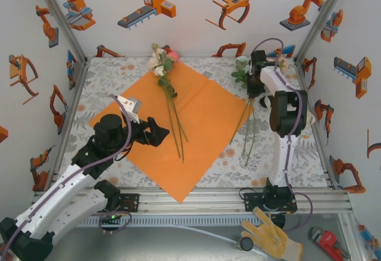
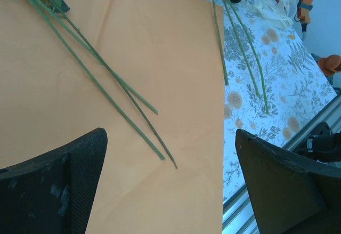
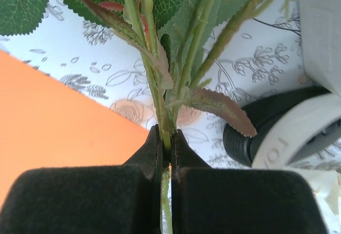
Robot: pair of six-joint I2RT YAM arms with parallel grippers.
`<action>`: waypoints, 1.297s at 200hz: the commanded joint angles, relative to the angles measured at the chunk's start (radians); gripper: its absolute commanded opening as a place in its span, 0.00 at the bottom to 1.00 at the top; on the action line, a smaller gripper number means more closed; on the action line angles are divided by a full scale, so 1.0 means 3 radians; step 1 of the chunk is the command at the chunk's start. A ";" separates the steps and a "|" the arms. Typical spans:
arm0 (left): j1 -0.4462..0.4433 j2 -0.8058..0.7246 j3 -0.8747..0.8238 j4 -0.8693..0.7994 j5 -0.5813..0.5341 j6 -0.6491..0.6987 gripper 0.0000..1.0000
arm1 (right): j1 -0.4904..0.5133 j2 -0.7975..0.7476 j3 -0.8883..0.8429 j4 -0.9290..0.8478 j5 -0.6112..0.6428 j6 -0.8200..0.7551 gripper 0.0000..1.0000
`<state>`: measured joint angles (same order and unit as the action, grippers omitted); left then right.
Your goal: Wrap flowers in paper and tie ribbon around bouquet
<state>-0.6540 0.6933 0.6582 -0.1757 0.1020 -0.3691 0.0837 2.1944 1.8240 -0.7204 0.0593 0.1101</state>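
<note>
Your right hand (image 3: 166, 151) is pinched shut on a green stem of a leafy bunch (image 1: 241, 71) at the far right of the table (image 1: 107, 94). It grips just under the leaves, beside the paper's right edge. That bunch's long stems trail toward you over the table, just off the paper.

Your left hand (image 1: 153, 132) hovers over the left part of the paper (image 1: 202, 130) with its jaws spread wide and nothing between them.

The paper lies flat with one corner pointing at you. The flowers (image 1: 162, 63) lie on it, with the blossoms at its far corner and the thin stems running down its middle. From the left wrist you see the stem ends lying free on the paper, just ahead of the open fingers (image 2: 58, 186).

The ribbon (image 2: 273, 6) sits in a loose bundle on the table beyond the paper, near your right hand.
</note>
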 commanded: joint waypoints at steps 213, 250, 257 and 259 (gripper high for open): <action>0.0007 -0.0450 0.0088 -0.0564 -0.0968 -0.0156 0.97 | 0.1659 0.1219 0.2910 0.0126 -0.0578 0.0860 0.00; 0.0007 -0.0404 0.0093 -0.0566 -0.0985 -0.0086 0.97 | 0.1669 0.1381 0.2686 0.0479 -0.0499 0.0894 0.00; 0.0009 -0.0394 0.0087 -0.0555 -0.0989 -0.0083 0.97 | 0.1667 0.1439 0.2708 0.0509 -0.0533 0.0910 0.01; 0.0010 -0.0390 0.0087 -0.0548 -0.0983 -0.0081 0.97 | 0.1666 0.1456 0.2716 0.0517 -0.0545 0.0909 0.02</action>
<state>-0.6540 0.5716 0.6735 -0.3359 -0.1761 -0.4053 0.5850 2.6087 2.6133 -0.6857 -0.0895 0.3470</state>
